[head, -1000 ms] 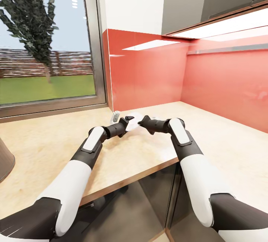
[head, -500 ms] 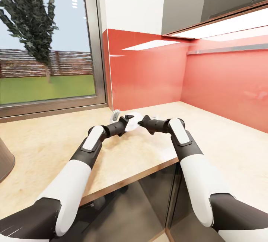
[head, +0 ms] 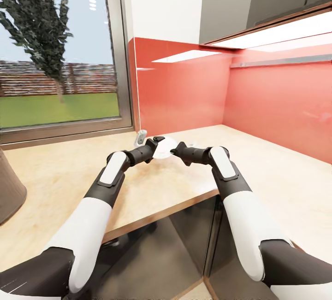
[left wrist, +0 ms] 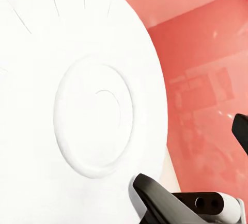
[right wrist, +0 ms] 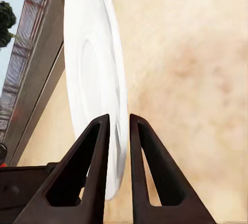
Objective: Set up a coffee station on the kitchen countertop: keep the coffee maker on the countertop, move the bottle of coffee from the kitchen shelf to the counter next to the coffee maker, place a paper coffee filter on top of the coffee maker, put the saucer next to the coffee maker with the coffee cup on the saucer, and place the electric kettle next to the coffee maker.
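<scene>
The white saucer hangs on edge just above the kitchen countertop, between my two grippers. In the right wrist view my right gripper is shut on the rim of the saucer, one dark finger on each face. My right gripper comes at it from the right in the head view. My left gripper sits close against the saucer's other side. The left wrist view faces the saucer's flat side from very near; whether the left jaws are open or shut is unclear.
A small pale object lies on the counter just behind the left gripper. A brown woven container stands at the far left. The red backsplash meets in a corner behind, with a window on the left.
The head camera has shifted, so more of the brown container shows at the left. My left gripper has drawn a little up and left along the saucer. The right gripper still holds the saucer.
</scene>
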### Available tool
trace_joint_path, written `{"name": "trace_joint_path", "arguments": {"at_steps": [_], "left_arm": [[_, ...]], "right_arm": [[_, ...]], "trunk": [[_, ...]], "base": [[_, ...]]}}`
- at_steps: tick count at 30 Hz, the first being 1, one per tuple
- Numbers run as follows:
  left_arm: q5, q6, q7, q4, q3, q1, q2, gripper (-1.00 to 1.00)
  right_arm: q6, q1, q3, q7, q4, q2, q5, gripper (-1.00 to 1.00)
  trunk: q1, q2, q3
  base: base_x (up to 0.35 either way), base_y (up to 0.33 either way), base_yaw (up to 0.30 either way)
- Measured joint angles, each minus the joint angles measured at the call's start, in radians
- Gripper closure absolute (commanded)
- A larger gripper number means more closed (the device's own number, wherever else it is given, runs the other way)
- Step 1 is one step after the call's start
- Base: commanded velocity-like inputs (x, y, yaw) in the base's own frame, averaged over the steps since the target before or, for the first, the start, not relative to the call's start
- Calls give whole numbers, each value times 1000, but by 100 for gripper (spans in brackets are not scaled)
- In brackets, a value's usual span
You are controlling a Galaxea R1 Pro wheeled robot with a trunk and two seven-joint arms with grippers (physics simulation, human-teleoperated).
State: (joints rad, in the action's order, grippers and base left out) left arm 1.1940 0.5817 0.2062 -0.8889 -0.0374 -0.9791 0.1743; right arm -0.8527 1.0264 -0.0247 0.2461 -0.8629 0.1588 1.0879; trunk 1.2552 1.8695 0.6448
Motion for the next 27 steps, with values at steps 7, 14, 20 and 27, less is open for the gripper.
{"name": "trace_joint_path", "arguments": {"at_steps": [7,14,20,27], "left_arm": [[1,0,0,1,0,0,0,-100],[10,-1,-3,2,4,0,0,-100],[15,-2,-4,2,4,-1,0,-100],[15,-2,-4,2,4,-1,0,-100]], "right_arm": [[-1,0,1,0,-1,0,-3,100],[-5,5,1,1,-5,-5,-12,100],[-8,17,-6,2,-6,-12,-34,100],[-9,20,-28,2,-8,-43,-36,100]], "trunk": [[0,0,0],[0,0,0],[0,0,0],[0,0,0]], "base": [[-170,0,0],[-53,0,0],[-5,0,0],[0,0,0]]}}
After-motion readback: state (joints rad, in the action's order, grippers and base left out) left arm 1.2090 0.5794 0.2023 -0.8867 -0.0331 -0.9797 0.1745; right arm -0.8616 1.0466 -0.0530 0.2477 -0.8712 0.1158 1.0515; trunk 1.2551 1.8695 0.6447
